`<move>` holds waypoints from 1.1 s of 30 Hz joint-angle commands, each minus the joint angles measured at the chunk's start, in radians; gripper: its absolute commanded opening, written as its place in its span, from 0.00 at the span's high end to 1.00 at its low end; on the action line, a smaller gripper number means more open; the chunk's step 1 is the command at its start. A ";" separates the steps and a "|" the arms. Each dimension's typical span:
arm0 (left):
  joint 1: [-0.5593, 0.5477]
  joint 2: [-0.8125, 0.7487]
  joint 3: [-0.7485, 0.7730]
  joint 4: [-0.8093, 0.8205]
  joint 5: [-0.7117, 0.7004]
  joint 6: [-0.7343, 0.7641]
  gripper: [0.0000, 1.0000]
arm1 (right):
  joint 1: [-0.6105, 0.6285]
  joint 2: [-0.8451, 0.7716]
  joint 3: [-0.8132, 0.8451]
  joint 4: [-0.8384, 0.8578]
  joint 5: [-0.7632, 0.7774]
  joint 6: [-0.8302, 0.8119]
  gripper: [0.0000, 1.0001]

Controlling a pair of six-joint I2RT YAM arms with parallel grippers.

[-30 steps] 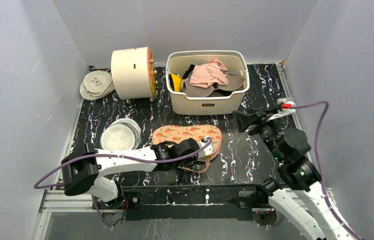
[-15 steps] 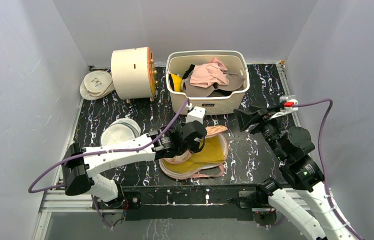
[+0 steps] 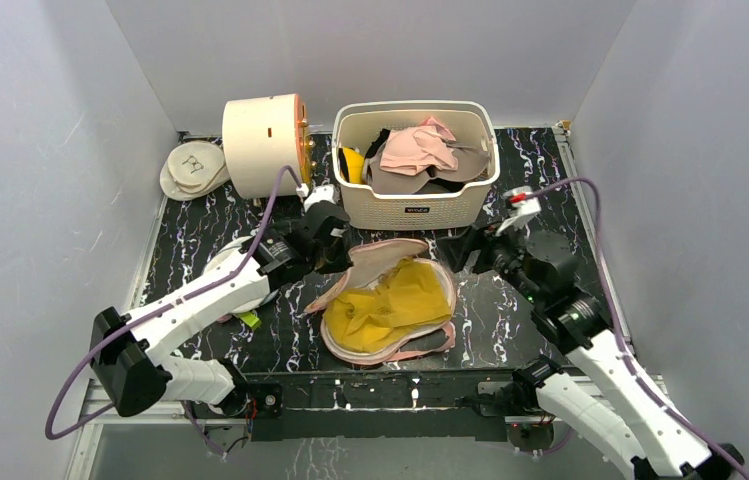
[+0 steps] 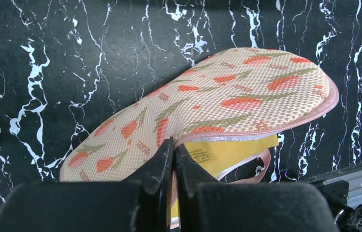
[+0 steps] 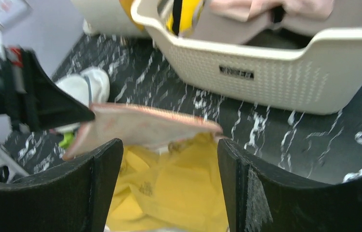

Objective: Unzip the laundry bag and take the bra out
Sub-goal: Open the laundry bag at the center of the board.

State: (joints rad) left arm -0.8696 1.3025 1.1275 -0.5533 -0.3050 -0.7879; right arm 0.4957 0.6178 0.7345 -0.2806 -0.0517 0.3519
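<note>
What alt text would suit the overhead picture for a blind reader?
The shut left gripper holds the floral laundry bag open by its top flap, baring a yellow bra; the open right gripper hovers beside it.

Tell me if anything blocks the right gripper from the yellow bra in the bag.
Nothing visible does. The left gripper, shut on the flap of the laundry bag, holds it lifted, so the yellow bra lies exposed facing the open right gripper.
</note>
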 commanded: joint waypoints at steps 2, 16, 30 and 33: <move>0.105 -0.034 -0.037 -0.051 0.129 0.020 1.00 | 0.000 0.129 -0.058 0.030 -0.140 0.033 0.29; 0.320 0.025 -0.022 -0.124 0.087 0.202 0.95 | -0.010 0.346 -0.101 0.100 -0.238 0.084 0.24; 0.417 0.049 -0.154 -0.059 0.103 0.203 0.94 | -0.067 0.483 -0.079 0.189 -0.343 0.126 0.24; 0.423 0.056 -0.116 -0.081 0.043 0.216 0.85 | -0.069 0.515 -0.054 0.179 -0.337 0.098 0.26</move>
State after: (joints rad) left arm -0.4599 1.3605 0.9745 -0.6212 -0.2169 -0.5827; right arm 0.4313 1.1076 0.6197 -0.1665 -0.3733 0.4732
